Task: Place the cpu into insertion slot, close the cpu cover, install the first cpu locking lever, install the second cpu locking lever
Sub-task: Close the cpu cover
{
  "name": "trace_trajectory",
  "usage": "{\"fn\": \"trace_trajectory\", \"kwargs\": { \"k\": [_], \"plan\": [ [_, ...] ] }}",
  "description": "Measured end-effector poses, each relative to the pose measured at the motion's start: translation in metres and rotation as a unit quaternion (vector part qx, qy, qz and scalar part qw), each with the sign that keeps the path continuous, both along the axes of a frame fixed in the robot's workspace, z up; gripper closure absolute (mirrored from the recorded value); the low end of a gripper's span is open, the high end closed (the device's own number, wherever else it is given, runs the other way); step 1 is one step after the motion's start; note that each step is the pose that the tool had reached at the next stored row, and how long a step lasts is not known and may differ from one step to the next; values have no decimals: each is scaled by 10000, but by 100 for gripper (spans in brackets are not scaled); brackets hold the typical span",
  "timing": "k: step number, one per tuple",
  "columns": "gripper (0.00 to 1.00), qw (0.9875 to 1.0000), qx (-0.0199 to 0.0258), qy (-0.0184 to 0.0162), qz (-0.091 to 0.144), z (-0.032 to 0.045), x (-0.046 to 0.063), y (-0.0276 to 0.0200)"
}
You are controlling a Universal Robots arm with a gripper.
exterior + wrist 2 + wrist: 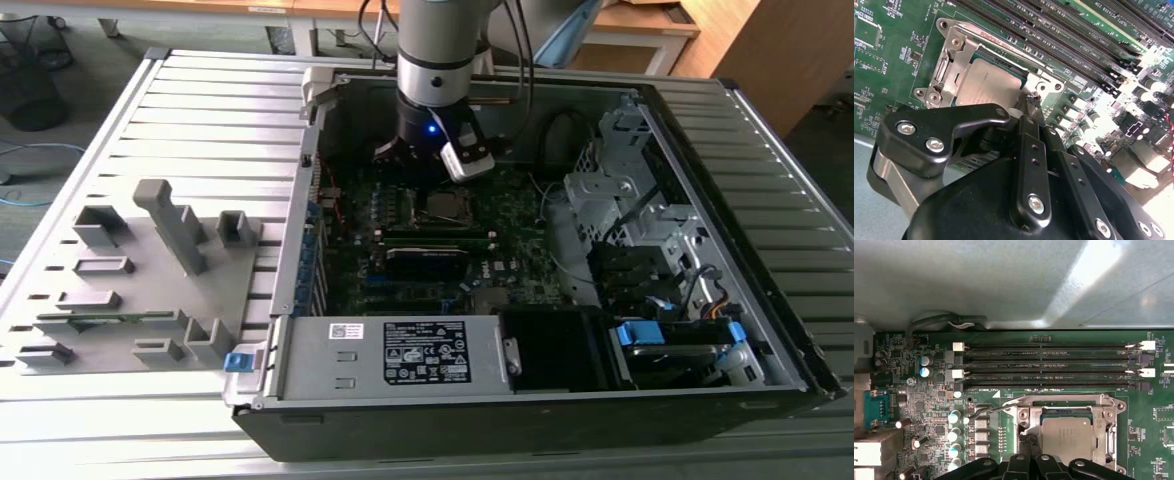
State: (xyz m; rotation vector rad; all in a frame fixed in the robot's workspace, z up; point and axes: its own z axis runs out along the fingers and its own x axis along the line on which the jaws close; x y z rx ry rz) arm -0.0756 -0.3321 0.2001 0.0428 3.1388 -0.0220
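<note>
The cpu [1066, 438] [986, 86] lies flat in the insertion slot [445, 207] on the green motherboard, with its dull silver top showing. The cpu cover [1064, 403] [960, 49] lies down over it, and the chip shows through its window. A thin wire locking lever [990, 409] runs along one side of the socket, its hooked end sticking out past the frame. My gripper [1033, 454] [1026, 107] [435, 166] hangs right at the socket's edge, shut, its tips beside the cover's corner with nothing between them.
Long black memory slots [1049, 365] run beside the socket. Capacitors [954, 417] stand near the lever's end. The case wall [1004, 280] rises behind the board. A power supply [400, 355] and drive cage [627, 200] hem in the board. A grey fixture [134, 270] sits outside the case.
</note>
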Motion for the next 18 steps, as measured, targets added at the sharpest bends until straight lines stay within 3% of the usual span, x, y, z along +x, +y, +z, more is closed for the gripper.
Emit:
{"fn": "trace_trajectory", "kwargs": {
  "k": [18],
  "plan": [
    [89,10000,7,-4,0,-7,1,2]
  ]
}}
